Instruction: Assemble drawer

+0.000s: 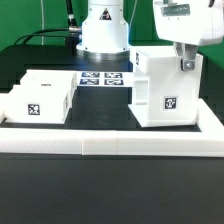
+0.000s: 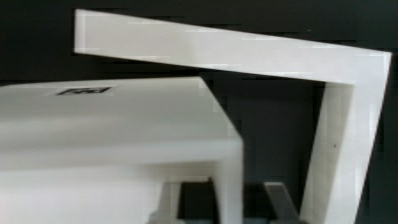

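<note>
The claw (image 1: 185, 63) is pinched shut, most likely on the casing's thin upper edge. It hangs at the top of the casing (image 1: 160, 90), by the upper edge toward the exterior view's right. A claw closed on a box like that looks to me like a grabber, not a pusher.

The casing stands upright with its tagged face to the front. It sits inside the corner of the wall (image 1: 110, 143), which runs along the front and turns back on the exterior view's right. The wrist view shows a dark strip of table between the casing and both arms of the wall, so it is near the corner but not seated against it. I take the wall for a stop, so a push would square the casing there, with only that little room to travel.

The tray (image 1: 45, 97) rests well apart on the exterior view's left, also behind the front wall. The open table (image 1: 105, 112) between the two gives room to slide it across. I cannot make out a second tray. The marker board (image 1: 103, 77) lies behind, out of the way.
</note>
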`<action>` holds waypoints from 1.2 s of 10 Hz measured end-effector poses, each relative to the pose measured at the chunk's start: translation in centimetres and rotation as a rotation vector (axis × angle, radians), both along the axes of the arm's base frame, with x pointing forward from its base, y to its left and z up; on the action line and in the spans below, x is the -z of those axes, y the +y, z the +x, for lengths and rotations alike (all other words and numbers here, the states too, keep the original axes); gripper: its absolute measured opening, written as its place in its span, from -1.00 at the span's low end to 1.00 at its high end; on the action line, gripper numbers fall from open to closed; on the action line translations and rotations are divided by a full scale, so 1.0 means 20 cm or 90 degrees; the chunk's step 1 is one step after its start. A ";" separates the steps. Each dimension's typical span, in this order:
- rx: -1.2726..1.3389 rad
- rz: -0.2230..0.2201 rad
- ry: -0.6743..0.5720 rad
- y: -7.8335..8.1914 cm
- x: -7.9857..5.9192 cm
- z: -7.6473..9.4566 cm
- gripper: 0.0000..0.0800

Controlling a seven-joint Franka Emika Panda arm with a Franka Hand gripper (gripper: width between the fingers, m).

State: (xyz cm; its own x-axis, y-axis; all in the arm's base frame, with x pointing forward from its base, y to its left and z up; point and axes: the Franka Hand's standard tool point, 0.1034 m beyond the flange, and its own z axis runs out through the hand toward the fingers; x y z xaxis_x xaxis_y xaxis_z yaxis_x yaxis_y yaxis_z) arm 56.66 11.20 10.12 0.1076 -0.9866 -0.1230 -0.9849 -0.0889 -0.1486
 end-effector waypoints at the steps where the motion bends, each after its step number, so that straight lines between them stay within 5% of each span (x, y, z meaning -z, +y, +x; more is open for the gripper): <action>1: -0.007 0.000 0.006 0.00 0.01 0.01 -0.90; 8: 0.004 0.012 0.020 0.02 0.02 0.31 -0.90; 12: 0.019 0.015 0.025 0.01 0.02 0.38 -0.90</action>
State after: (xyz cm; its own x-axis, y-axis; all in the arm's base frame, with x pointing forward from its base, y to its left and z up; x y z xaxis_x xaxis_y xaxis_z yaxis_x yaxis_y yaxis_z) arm 64.31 11.48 9.82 0.0719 -0.9862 -0.1493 -0.9923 -0.0556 -0.1109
